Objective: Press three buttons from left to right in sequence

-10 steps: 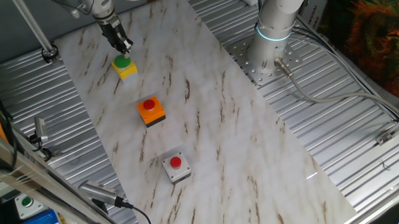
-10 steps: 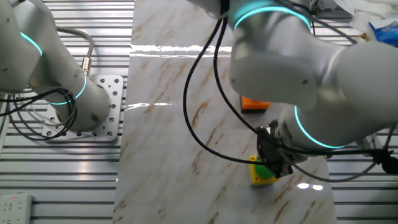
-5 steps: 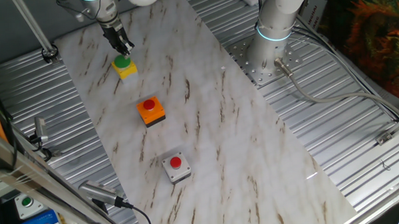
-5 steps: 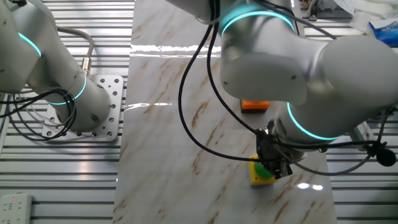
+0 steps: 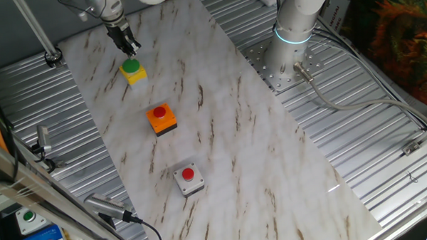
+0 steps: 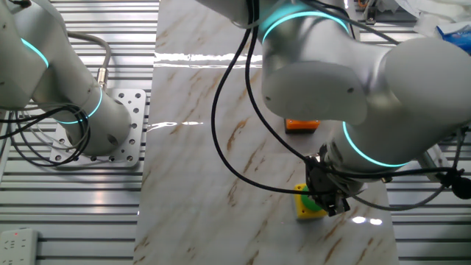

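Note:
Three button boxes stand in a diagonal row on the marble board. The yellow box with the green button (image 5: pixel 133 70) is at the far end; it also shows in the other fixed view (image 6: pixel 307 205). The orange box with the red button (image 5: pixel 161 118) is in the middle; the arm hides most of it in the other fixed view (image 6: pixel 301 124). The light-grey box with the red button (image 5: pixel 188 178) is nearest. My gripper (image 5: pixel 131 47) hangs just above and behind the green button, its tip (image 6: pixel 335 209) close over the box. No gap between the fingertips shows.
The marble board (image 5: pixel 221 134) lies on a ribbed metal table. A second arm's base (image 5: pixel 289 46) stands at the board's right side. A white box with a green button (image 5: pixel 28 219) sits by blue packaging at the lower left. A cable (image 5: pixel 131 221) lies at the board's near edge.
The gripper has shifted a little back at about the same height. The boxes have not moved.

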You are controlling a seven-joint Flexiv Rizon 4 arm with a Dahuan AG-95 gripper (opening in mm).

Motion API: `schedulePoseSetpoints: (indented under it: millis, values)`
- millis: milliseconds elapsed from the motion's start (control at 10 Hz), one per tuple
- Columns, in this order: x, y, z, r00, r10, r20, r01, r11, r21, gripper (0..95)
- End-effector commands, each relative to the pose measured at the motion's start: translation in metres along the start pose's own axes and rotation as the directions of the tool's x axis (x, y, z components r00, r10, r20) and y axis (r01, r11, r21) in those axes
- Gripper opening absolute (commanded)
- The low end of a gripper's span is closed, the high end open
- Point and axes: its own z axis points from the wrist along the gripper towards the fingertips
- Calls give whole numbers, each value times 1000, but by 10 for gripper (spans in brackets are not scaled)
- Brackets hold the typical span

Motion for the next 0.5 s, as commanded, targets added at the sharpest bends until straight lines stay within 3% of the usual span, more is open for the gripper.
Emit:
schedulePoseSetpoints:
  millis: [100,500]
  values:
    - [1,0,-1,1000,-4,0,4,1000,3,0]
    - [0,0,0,1000,-7,-2,7,1000,3,0]
